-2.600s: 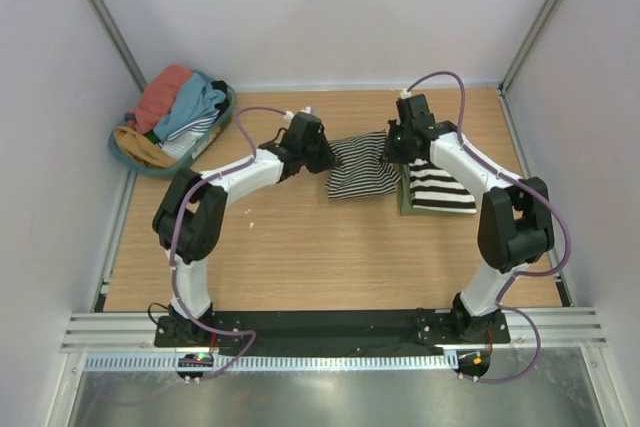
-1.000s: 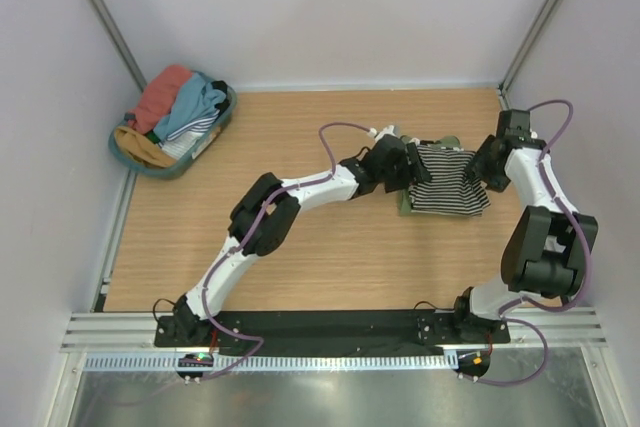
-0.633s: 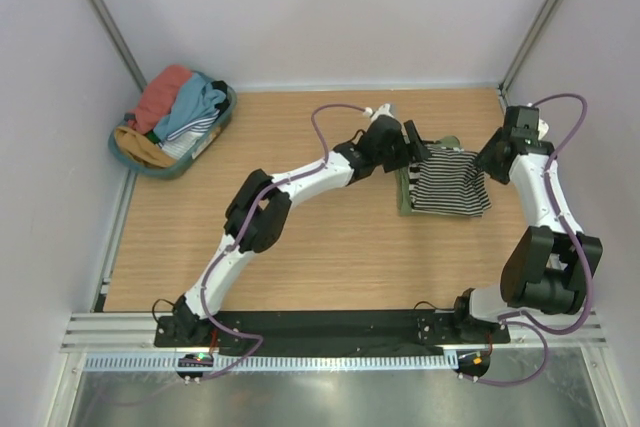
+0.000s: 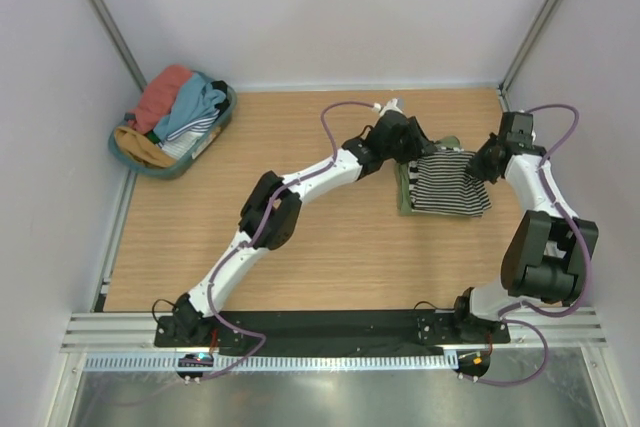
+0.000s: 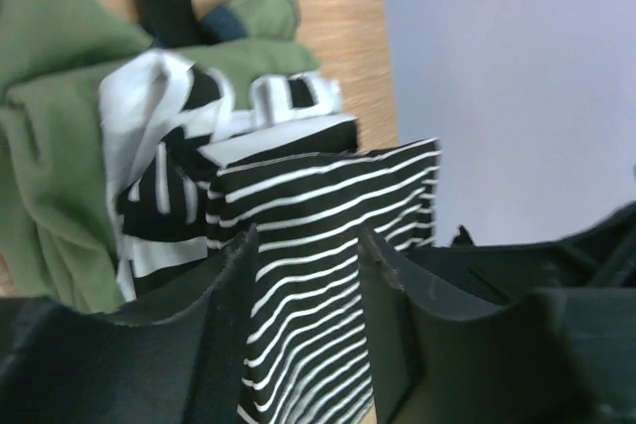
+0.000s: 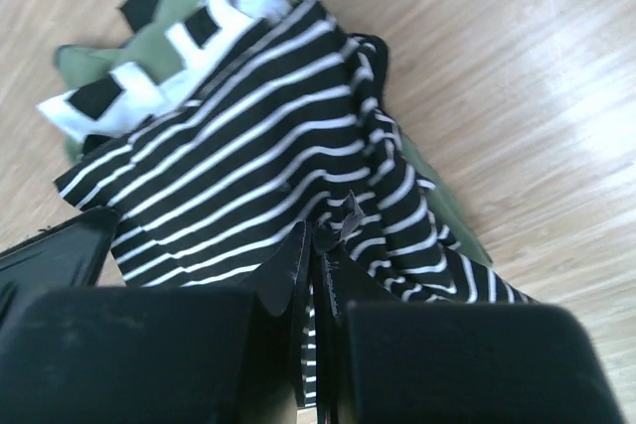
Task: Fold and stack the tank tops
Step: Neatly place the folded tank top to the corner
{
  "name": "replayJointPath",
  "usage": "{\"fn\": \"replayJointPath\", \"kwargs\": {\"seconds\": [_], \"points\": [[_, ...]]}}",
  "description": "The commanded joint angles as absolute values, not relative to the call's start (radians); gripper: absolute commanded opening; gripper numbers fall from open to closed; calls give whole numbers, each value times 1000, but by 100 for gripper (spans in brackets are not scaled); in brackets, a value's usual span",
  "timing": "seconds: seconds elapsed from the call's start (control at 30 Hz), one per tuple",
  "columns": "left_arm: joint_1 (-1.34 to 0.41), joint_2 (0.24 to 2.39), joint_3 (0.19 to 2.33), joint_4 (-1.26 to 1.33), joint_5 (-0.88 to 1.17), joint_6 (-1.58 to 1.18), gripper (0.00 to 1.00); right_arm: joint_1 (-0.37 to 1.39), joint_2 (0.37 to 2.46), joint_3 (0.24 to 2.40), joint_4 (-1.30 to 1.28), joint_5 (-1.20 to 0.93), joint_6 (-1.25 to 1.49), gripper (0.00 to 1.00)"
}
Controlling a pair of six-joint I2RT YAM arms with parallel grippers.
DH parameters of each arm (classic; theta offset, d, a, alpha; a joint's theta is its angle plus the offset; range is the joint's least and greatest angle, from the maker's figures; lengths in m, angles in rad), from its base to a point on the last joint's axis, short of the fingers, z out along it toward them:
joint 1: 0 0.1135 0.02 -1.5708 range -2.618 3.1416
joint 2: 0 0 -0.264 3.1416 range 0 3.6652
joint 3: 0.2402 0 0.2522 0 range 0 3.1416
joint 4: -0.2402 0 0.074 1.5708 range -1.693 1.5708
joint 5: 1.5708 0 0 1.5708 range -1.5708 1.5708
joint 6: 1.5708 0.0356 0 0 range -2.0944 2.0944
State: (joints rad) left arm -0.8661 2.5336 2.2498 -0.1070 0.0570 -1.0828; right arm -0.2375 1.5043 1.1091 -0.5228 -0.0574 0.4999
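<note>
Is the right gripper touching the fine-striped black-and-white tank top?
Touching. Right wrist view: the right gripper pinches a fold of the fine-striped black-and-white cloth tank top.

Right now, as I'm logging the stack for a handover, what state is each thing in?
Thin-striped tank top: folded, on top of the stack, right edge rumpled.
Wide-striped tank top: folded, second in the stack.
Olive tank top: bottom of the stack.
Remaining tops: unfolded, heaped in the basket.
Left gripper: open, over the thin-striped top.
Right gripper: shut on the thin-striped top's edge.
</note>
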Motion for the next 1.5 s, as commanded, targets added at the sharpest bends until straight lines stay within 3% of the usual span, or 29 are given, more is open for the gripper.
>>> {"fn": "replayJointPath", "kwargs": {"seconds": [0.0,0.1,0.13,0.2,0.3,0.37,0.4,0.43,0.47,0.6,0.7,0.73,0.8,0.83,0.93,1.1,1.23,1.47], "points": [[-877,2551,2290,-107,68,-1088,41,-248,1515,1088,-469,-5,520,7],[-873,2565,2296,-106,51,-1074,26,-261,1532,1083,-476,98,515,2],[-868,2574,2302,-107,43,-1066,17,-262,1532,1080,-486,136,520,1],[-850,2583,2331,-117,20,-1036,10,-264,1520,1077,-497,250,526,1],[-825,2576,2341,-112,15,-1017,9,-265,1484,1063,-497,304,531,6],[-819,2547,2344,-109,18,-968,40,-267,1460,1054,-486,304,532,18],[-824,2534,2336,-107,20,-947,49,-267,1433,1052,-482,293,532,27],[-825,2517,2330,-106,17,-905,52,-265,1415,1045,-468,284,526,38],[-828,2501,2319,-107,14,-887,53,-267,1401,1043,-466,276,522,41],[-830,2355,2188,-97,9,-845,58,-267,1333,1043,-454,186,482,42],[-830,2258,2056,-97,-55,-804,59,-264,1310,1040,-436,-36,466,43],[-825,2184,2018,-106,-72,-795,64,-261,1309,1034,-411,-166,465,50],[-810,2113,1892,-110,-113,-782,67,-194,1324,1046,-416,-213,445,56],[-802,2032,1846,-109,-123,-781,74,-145,1333,1074,-449,-195,431,60],[-749,1892,1680,-100,-149,-782,82,49,1390,1133,-500,-91,407,58],[-583,1721,1467,-123,-118,-822,84,201,1527,1141,-436,-146,456,49],[-474,1623,1373,-179,-118,-822,85,259,1666,1167,-396,-120,488,48],[-345,1537,1286,-210,-81,-821,85,256,1859,1258,-481,181,473,45]]}}
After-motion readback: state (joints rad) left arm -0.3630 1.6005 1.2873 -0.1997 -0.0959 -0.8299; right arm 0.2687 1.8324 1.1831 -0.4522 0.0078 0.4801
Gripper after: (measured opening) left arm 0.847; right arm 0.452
